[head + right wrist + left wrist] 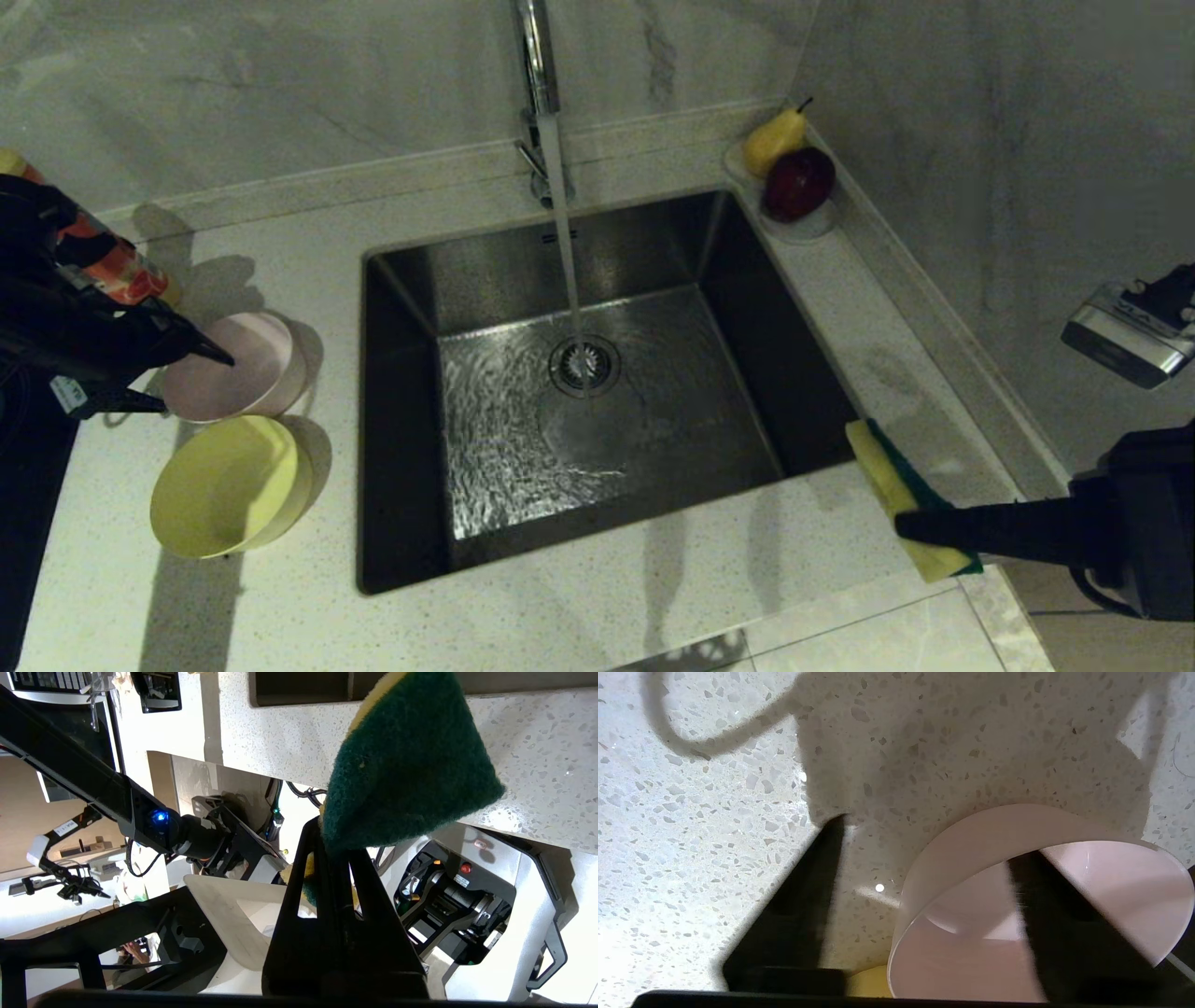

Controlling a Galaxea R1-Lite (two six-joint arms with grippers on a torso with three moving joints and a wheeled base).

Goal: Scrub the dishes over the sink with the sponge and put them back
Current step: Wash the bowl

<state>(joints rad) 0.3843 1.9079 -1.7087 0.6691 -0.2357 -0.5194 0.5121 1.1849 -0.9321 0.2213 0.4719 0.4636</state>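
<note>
Sponge (pixel 898 495) — no readable label — pinched in right tool (pixel 910 527).

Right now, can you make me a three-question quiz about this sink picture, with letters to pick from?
1. Where is the pink bowl?
A. inside the sink
B. on the counter left of the sink
C. beside the fruit

2. How many bowls can you see?
A. two
B. four
C. five

3. What is the tap doing?
A. it is off
B. it is dripping soap
C. it is running water into the sink

Answers:
1. B: the pink bowl sits on the counter left of the sink, with the left gripper straddling its rim.
2. A: only the pink bowl and the yellow bowl show.
3. C: a stream falls onto the drain, while the right gripper holds the sponge.
</note>
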